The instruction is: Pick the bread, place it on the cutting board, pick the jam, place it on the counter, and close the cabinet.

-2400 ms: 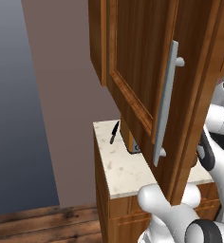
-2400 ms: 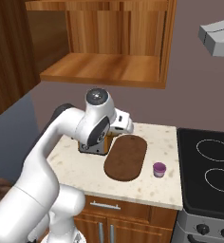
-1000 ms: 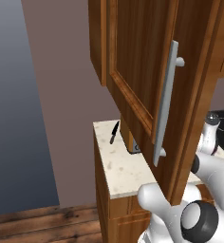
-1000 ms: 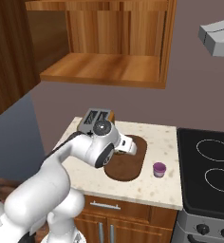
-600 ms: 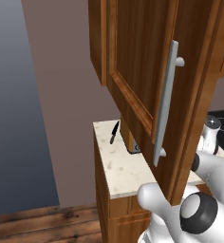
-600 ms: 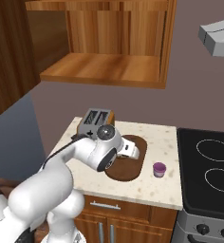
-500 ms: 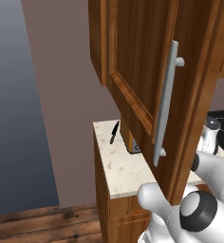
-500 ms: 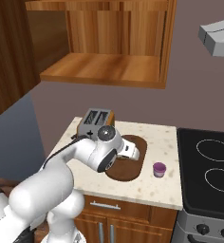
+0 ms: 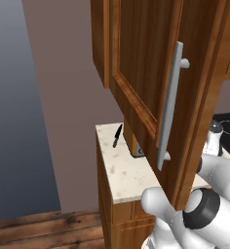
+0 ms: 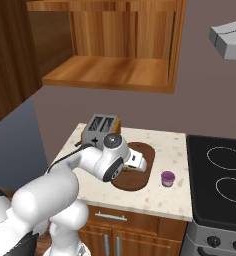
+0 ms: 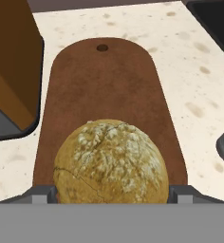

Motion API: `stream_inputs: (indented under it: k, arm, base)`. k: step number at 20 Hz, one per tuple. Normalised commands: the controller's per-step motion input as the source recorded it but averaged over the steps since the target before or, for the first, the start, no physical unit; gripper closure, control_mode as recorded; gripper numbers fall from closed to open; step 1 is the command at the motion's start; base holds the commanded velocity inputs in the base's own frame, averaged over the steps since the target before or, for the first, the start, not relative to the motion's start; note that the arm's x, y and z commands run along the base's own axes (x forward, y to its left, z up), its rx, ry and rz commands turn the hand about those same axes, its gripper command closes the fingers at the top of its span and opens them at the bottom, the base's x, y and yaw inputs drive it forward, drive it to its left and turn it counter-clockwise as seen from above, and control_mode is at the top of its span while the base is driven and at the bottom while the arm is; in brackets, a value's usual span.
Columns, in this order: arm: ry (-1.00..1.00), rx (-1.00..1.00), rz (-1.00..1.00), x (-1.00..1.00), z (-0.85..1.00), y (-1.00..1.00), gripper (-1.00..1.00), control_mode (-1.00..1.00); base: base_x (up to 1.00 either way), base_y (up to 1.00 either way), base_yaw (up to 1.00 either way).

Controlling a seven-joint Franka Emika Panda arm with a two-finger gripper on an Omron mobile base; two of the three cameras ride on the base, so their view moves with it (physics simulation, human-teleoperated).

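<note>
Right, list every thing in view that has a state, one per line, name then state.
cabinet: open, its door swung wide, shelf bare.
bread: over the near end of the cutting board, between the fingertips.
cutting board: flat on the counter, far end bare.
jam: upright on the counter, right of the board.
gripper: low over the board; grip cannot be told.
</note>
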Motion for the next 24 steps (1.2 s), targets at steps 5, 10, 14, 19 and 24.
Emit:
stream_inputs:
  k: [5, 10, 14, 19, 24]
  arm:
    - [0.04, 0.00, 0.00, 0.00, -0.07, -0.01, 1.00, -1.00]
    - [0.02, 0.00, 0.00, 0.00, -0.14, 0.00, 1.00, -1.00]
    - [0.00, 0.00, 0.00, 0.00, -0.19, 0.00, 1.00, -1.00]
    - [0.00, 0.00, 0.00, 0.00, -0.26, 0.00, 1.00, -1.00]
    - [0.00, 0.00, 0.00, 0.00, -0.17, 0.00, 1.00, -1.00]
  base:
    - [0.00, 0.00, 0.00]
    - [0.00, 0.00, 0.00]
    - [0.00, 0.00, 0.00]
    - [0.00, 0.00, 0.00]
    - [0.00, 0.00, 0.00]
